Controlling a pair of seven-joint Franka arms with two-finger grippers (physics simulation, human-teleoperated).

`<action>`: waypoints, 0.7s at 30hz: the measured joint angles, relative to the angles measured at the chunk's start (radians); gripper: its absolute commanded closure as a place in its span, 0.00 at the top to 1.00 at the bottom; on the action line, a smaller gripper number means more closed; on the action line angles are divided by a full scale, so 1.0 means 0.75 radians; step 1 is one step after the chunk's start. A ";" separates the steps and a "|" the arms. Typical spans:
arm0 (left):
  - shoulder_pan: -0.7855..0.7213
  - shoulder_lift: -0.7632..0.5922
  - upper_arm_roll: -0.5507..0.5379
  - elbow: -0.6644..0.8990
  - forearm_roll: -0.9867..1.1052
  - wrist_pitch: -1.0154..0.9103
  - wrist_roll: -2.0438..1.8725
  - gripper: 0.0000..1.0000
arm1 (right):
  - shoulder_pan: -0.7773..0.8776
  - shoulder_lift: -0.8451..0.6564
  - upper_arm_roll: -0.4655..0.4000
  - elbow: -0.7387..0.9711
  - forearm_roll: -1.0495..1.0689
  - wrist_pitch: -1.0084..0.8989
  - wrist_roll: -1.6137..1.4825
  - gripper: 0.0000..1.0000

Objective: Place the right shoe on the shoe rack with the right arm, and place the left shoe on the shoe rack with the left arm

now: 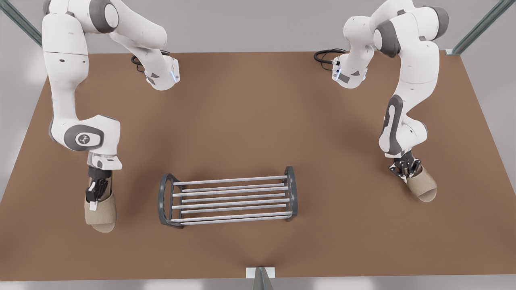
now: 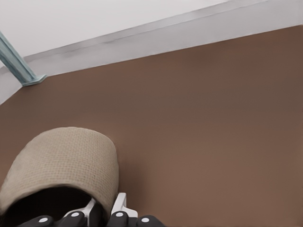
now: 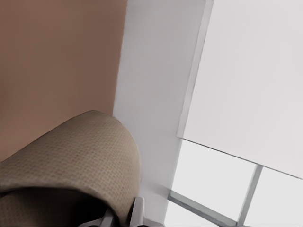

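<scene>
Both slippers are gripped and neither is on the shoe rack (image 1: 290, 189), which stands mid-table (image 1: 258, 121) toward the near edge, bars running across.

The left shoe (image 1: 100, 213) (image 2: 61, 161) sits near the table edge at the front view's left. Its long axis runs far-to-near and its open toe points toward the near edge. The left arm descends steeply from the far side, and the left gripper (image 1: 95, 199) (image 2: 105, 205) is clamped on the strap's rear rim.

The right shoe (image 1: 421, 183) (image 3: 71, 156) lies toward the opposite edge. It is set diagonally, with its toe pointing at the near corner on that side. The right arm is folded above it, and the right gripper (image 1: 405, 169) (image 3: 125, 213) pinches the strap's rear rim.

Bare tabletop separates each slipper from the rack.
</scene>
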 measured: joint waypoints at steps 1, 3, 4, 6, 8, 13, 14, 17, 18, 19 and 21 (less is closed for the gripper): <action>-0.002 -0.005 -0.002 0.000 0.000 0.006 0.000 0.27 | 0.003 -0.062 0.025 0.001 0.022 0.033 0.011 0.21; -0.008 -0.018 -0.003 0.000 0.000 0.019 0.000 0.23 | 0.010 -0.159 0.086 0.008 0.101 0.088 0.032 0.21; -0.012 -0.024 -0.003 0.000 0.000 0.025 0.000 0.23 | 0.015 -0.187 0.131 0.012 0.160 0.108 0.041 0.21; -0.027 -0.061 -0.003 0.005 0.000 0.055 0.000 0.21 | 0.049 -0.230 0.198 0.016 0.286 0.136 0.059 0.21; -0.046 -0.091 -0.003 0.029 0.000 0.094 0.000 0.21 | 0.128 -0.258 0.217 0.015 0.396 0.151 0.075 0.21; -0.101 -0.192 -0.003 0.126 0.000 0.223 0.000 0.21 | 0.385 -0.250 0.223 0.011 0.625 0.067 0.108 0.21; -0.114 -0.216 -0.008 0.148 0.000 0.249 0.000 0.21 | 0.434 -0.227 0.224 0.015 0.656 0.035 0.113 0.21; -0.159 -0.335 -0.066 0.169 0.000 0.316 0.000 0.21 | 0.500 -0.106 0.221 0.044 0.719 -0.067 0.127 0.21; -0.197 -0.379 -0.073 0.175 0.000 0.334 0.000 0.21 | 0.498 -0.056 0.217 0.060 0.730 -0.096 0.131 0.21; -0.240 -0.418 -0.077 0.180 0.000 0.350 0.000 0.21 | 0.490 -0.013 0.211 0.074 0.736 -0.122 0.135 0.21; -0.338 -0.479 -0.079 0.206 0.000 0.375 0.000 0.21 | 0.483 0.049 0.178 0.102 0.738 -0.162 0.141 0.21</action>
